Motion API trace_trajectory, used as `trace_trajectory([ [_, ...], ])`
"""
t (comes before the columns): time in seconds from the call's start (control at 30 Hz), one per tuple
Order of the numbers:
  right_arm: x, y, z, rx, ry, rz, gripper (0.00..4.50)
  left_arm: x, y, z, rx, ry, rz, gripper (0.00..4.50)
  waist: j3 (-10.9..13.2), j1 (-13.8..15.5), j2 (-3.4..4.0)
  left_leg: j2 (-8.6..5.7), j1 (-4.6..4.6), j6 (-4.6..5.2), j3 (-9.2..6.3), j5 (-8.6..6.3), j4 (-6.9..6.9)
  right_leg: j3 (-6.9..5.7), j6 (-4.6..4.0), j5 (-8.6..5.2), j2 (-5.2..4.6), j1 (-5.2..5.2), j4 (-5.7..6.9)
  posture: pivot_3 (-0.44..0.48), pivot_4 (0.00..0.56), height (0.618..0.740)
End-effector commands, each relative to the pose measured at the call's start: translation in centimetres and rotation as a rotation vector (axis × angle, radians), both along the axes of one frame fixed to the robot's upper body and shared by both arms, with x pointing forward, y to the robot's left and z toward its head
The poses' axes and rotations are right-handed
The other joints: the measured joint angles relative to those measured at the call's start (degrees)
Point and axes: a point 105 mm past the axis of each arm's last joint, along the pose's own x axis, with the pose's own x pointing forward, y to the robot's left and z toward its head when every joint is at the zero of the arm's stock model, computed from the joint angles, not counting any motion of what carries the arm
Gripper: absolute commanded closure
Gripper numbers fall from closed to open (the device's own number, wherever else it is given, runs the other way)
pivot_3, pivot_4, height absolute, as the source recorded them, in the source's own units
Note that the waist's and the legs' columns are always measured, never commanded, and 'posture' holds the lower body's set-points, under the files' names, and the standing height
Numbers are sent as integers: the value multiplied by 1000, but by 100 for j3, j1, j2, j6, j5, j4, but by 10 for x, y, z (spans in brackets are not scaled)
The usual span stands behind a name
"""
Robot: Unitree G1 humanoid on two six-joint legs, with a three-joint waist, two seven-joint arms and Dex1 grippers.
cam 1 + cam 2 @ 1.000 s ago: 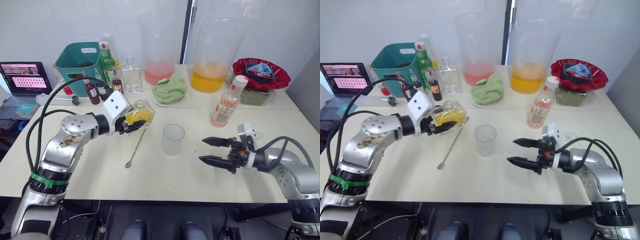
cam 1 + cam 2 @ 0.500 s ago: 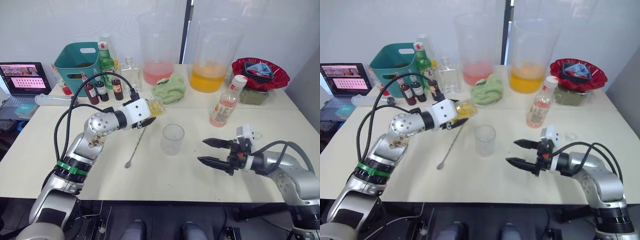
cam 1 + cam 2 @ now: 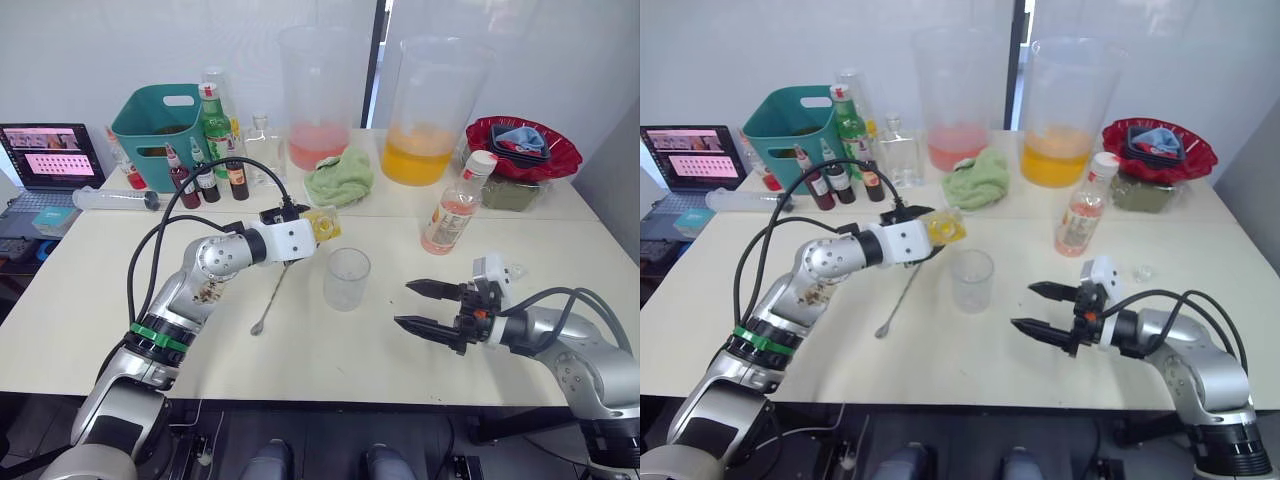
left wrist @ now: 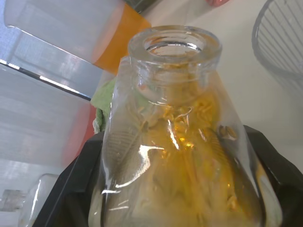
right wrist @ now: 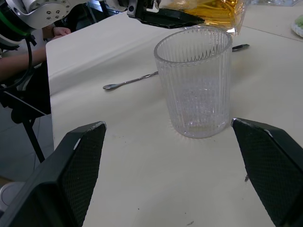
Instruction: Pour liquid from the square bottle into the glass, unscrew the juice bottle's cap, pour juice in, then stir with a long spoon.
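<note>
Square bottle [image 3: 322, 224], tipped on its side, is clamped in the left gripper [image 3: 308, 236] at 10 o'clock of the glass [image 3: 346, 278]. Right gripper [image 3: 418, 306] is held wide open at 3 o'clock.

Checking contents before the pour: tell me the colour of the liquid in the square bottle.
Yellow-orange, in the square bottle; the left wrist view shows it best.

Found no readable text anywhere. Labels on the juice bottle [image 3: 452, 211] and green bottle [image 3: 212, 122] too small to read; laptop screen [image 3: 50, 152] content illegible.
</note>
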Motion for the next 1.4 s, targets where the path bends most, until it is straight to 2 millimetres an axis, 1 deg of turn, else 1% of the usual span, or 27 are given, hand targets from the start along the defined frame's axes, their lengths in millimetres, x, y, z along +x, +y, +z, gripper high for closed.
trace_trajectory([
  [0.03,-2,1,16,37,-58,-1,32,-1,-8,34,-23,-175,-13,1708,0,-1,0,0,0,0,0,0,1,0,0,0,0,0,1,0,150,740],
  [0.27,-3,0,19,56,-67,-20,32,1,-20,31,-18,-201,-20,1708,0,19,0,-4,0,0,0,0,3,0,1,0,-3,1,2,0,150,740],
  [0.4,-4,1,21,64,-71,-26,32,2,-23,29,-12,-212,-19,1708,0,12,0,-4,0,0,0,0,4,0,1,0,-3,0,3,0,150,740],
  [0.57,-5,1,21,66,-73,-32,32,3,-28,31,29,-274,-23,1708,0,8,0,-4,0,0,0,0,4,0,1,0,-3,-1,5,0,150,740],
  [0.67,-5,2,20,65,-72,-34,32,3,-31,33,79,-347,-33,1708,0,8,0,-4,0,0,0,0,4,0,1,0,-3,-1,6,0,150,740],
  [1.0,-5,-1,16,56,-59,-44,32,1,-36,32,125,-421,-60,1708,0,8,0,-5,0,0,1,0,4,0,1,0,-4,-1,8,0,150,740],
  [1.17,-4,-2,15,49,-52,-48,32,-5,-42,31,197,-516,-95,1708,0,9,0,-5,0,0,0,0,4,0,2,0,-4,-1,9,0,150,740],
  [1.4,-3,-2,13,43,-46,-47,32,-4,-42,33,205,-552,-91,1708,0,10,0,-7,0,0,1,0,5,0,2,0,-5,-1,10,0,150,740],
])
